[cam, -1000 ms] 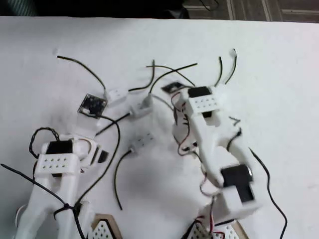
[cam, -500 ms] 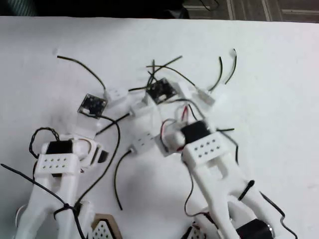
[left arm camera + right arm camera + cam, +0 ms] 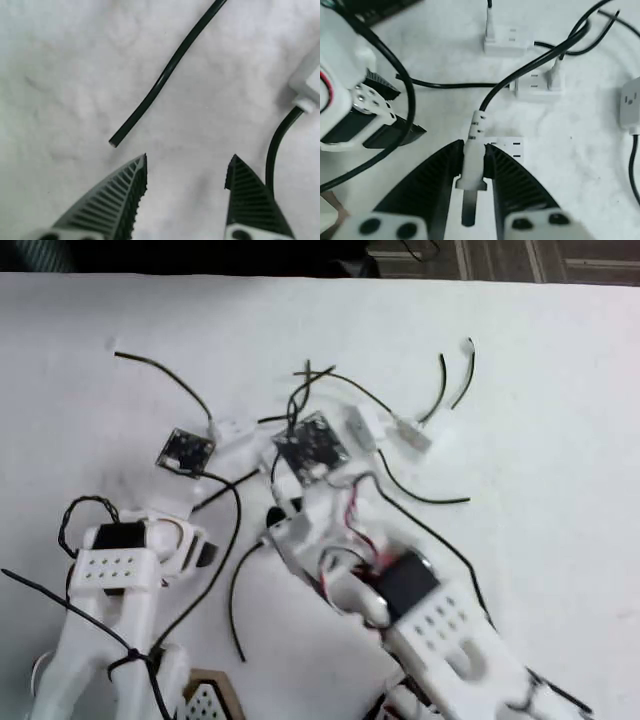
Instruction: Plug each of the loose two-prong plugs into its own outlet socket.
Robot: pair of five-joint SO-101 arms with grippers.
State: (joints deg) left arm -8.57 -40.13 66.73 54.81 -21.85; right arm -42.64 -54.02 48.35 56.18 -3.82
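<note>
Reading outward, a plug (image 3: 471,170) is shown clamped by its body in the right gripper (image 3: 475,146), presumably for alignment with the empty socket (image 3: 507,146) just beyond; the left gripper (image 3: 187,165) is spread wide, unladen, over the table (image 3: 60,75).

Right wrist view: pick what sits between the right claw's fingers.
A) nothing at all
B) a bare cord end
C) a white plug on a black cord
C: the right claw is shut on the white plug, whose black cord runs off across the table.
</note>
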